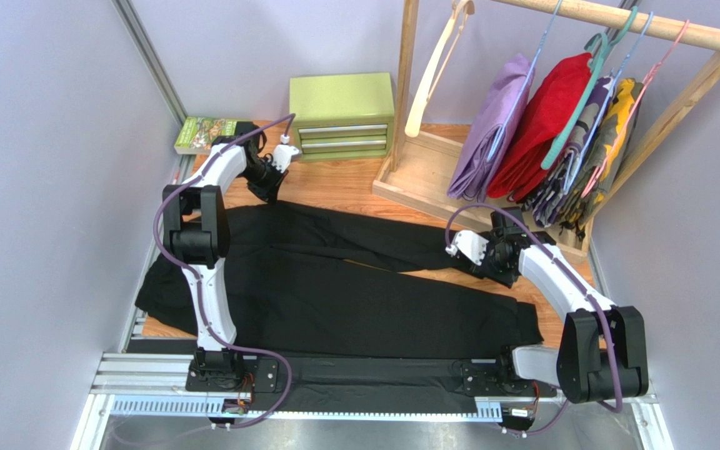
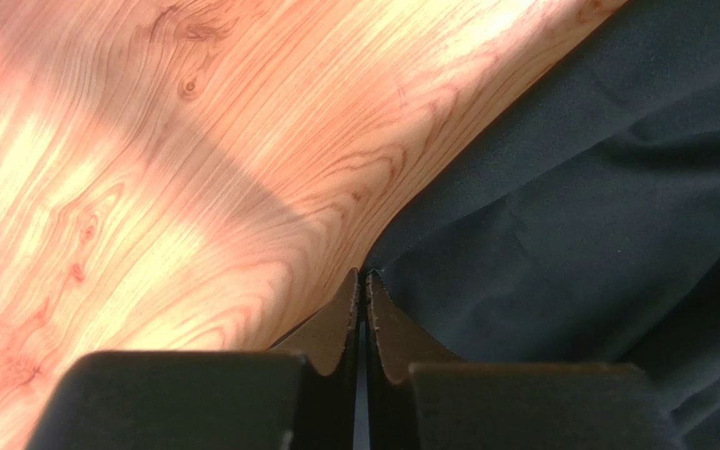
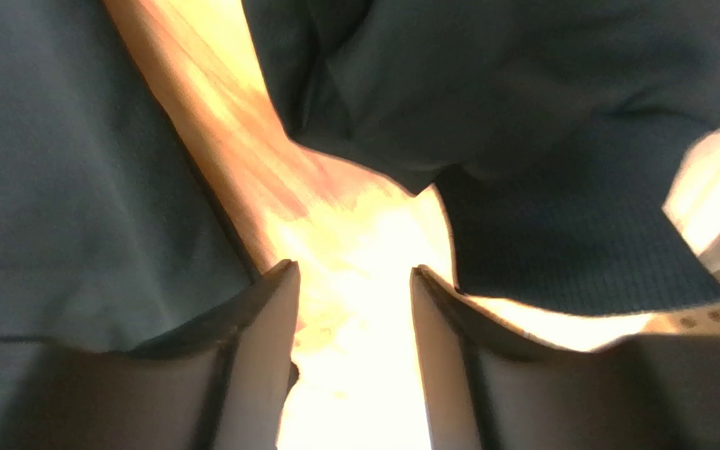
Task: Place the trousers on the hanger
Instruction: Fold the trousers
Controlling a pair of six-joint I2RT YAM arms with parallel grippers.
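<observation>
Top external view: the trousers (image 1: 336, 300) lie flat across the table (image 1: 354, 192), nearest part draping over the near edge by the arm bases, wider end to my left, legs running right. Soft limp black cloth. I judge it light but floppy: it will sag and slide off anything smooth, so it needs holds on doubled edges like the waistband or a cuff, not mid-panel.

Right wrist view: right jaws stand apart, holding nothing, bare wood between them, cloth on both sides, a ribbed leg end just to one side. Can't tell if either finger touches fabric.

Left wrist view: left jaws are closed tight at the far left edge of the cloth. The edge pulls to a point right at the tips, so I read that as a thin pinch of the trousers.

Further back: green drawer box (image 1: 340, 112) behind the left arm, then the wooden rack (image 1: 405, 112). The hanger (image 1: 439, 66) hangs on the rack, pale wood, well apart from the trousers. Nothing on it yet.
</observation>
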